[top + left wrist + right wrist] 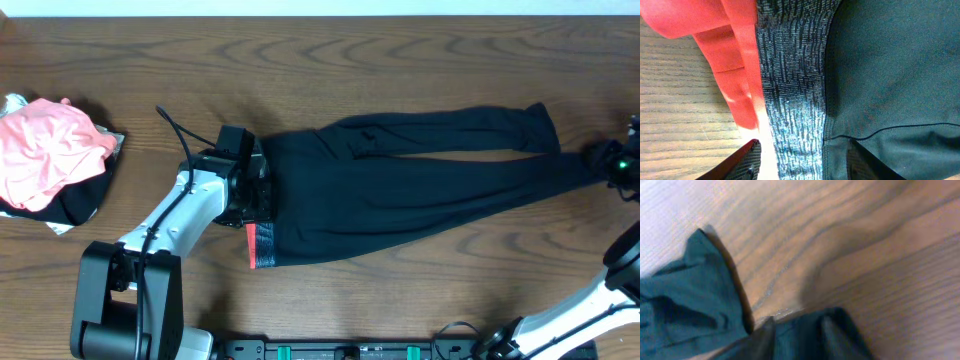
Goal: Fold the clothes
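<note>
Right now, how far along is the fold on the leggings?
Done: leggings lie spread full length, no fold made. In hand: left pincer straddles the waistband, right pincer sits at a leg cuff; grip unclear on both. Left: every fold.

Those leggings [420, 190] are black, waistband [790, 85] heathered grey edged coral-red. Pink bundle [45, 150] at 9 o'clock, brown woodgrain table [400, 60].

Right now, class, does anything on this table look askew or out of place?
The leggings lie slanted, legs uneven: one cuff stops short of the other. At far left, a pink garment sits crumpled in a heap.
</note>
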`<act>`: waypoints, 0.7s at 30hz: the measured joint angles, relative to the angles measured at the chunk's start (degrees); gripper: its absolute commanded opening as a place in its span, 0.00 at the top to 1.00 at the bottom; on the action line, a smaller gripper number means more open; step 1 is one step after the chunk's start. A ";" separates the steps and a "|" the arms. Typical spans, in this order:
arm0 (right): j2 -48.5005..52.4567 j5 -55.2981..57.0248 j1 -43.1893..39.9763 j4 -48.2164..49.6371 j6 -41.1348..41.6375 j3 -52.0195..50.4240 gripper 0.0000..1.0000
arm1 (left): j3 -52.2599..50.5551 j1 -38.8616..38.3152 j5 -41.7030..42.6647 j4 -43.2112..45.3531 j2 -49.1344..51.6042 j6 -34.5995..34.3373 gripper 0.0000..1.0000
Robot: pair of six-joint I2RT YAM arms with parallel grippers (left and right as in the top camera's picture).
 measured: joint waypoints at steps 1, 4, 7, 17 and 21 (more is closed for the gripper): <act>0.44 0.37 0.24 0.00 -0.07 0.00 0.58 | 0.00 0.00 0.00 -0.02 0.00 0.00 0.45; 0.74 0.63 0.09 0.07 0.26 0.00 0.50 | 0.00 0.00 0.00 -0.02 0.00 0.00 0.45; 0.57 0.74 -1.22 -0.15 0.44 0.00 0.49 | 0.00 0.00 0.00 -0.04 0.00 0.00 0.45; -1.46 -1.29 -9.73 -3.63 -0.87 0.00 0.71 | 0.00 0.00 0.02 -0.04 -0.02 0.00 0.45; -1.46 -1.14 -10.73 -5.77 -2.16 0.00 0.68 | 0.00 0.00 0.00 0.00 -0.02 0.00 0.45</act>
